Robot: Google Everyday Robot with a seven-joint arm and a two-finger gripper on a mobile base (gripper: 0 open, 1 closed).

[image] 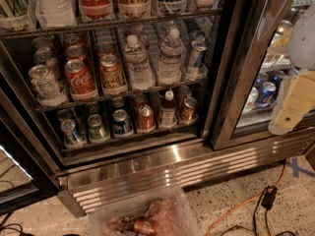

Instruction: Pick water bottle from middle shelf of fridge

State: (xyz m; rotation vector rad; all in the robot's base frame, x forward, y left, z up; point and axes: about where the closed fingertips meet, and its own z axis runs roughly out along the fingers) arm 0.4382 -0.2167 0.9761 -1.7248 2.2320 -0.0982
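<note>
The fridge [167, 173] stands open in front of me, its ribbed steel base panel at the bottom. The middle shelf [123, 94] is a dark wire rack with lanes. Two clear water bottles with white caps stand side by side in its right half, one at the left [139, 63] and one at the right [171, 57], with more behind them. Cola cans [78, 78] and other cans fill the lanes to their left, and a tall can [196, 59] stands to their right. My gripper [294, 104] is a pale cream shape at the far right, outside the fridge, well away from the bottles.
The closed right glass door's frame [241, 73] stands between my gripper and the open shelves. The top shelf holds a red-labelled cola bottle [93, 1]. The lower shelf holds several cans [145, 118]. A clear plastic bin [147, 215] with a cola can lies on the floor, beside an orange cable [241, 205].
</note>
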